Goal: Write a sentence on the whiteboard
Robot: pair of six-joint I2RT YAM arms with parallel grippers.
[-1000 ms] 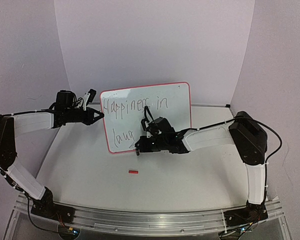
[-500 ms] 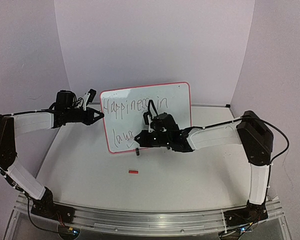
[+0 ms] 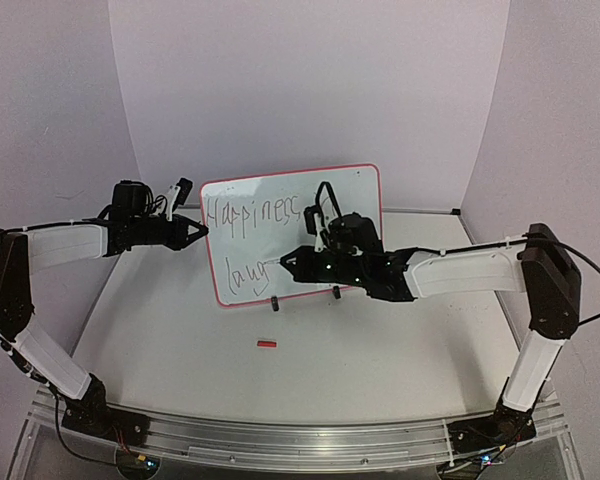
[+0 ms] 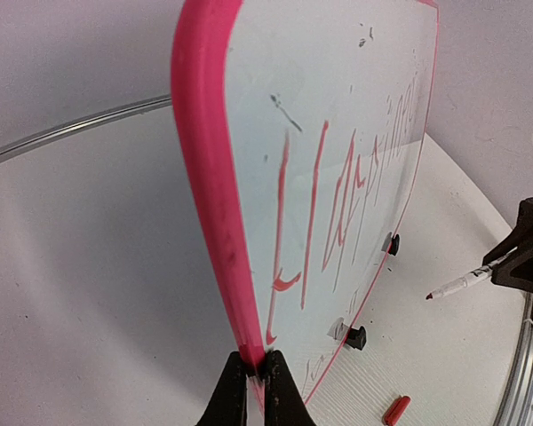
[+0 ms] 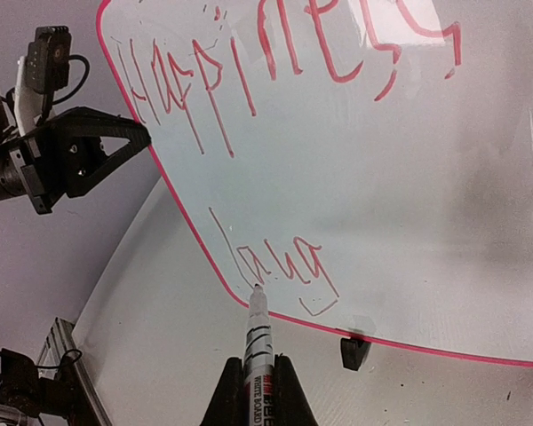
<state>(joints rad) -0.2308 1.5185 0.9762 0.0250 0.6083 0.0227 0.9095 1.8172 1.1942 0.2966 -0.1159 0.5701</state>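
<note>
Facing right tool [image 5: 253,390], whiteboard [image 5: 480,231] just beyond marker [image 5: 257,333] tip.

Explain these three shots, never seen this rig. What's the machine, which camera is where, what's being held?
It is a pair of robot arms bolted at the near edge of a table, each ending in two fingers. The wide picture comes from a fixed camera above and behind them; the other two come from small cameras on each wrist, looking along the fingers.

The left gripper is pinched shut on the edge of the whiteboard, which stands upright on small black feet. The right gripper is shut on a marker, its tip near the board's lower edge beside the sentence, which so far reads roughly "Happiness in" and "laug". Whether the tip touches the board is not clear.

A small red cap lies on the table in front.
</note>
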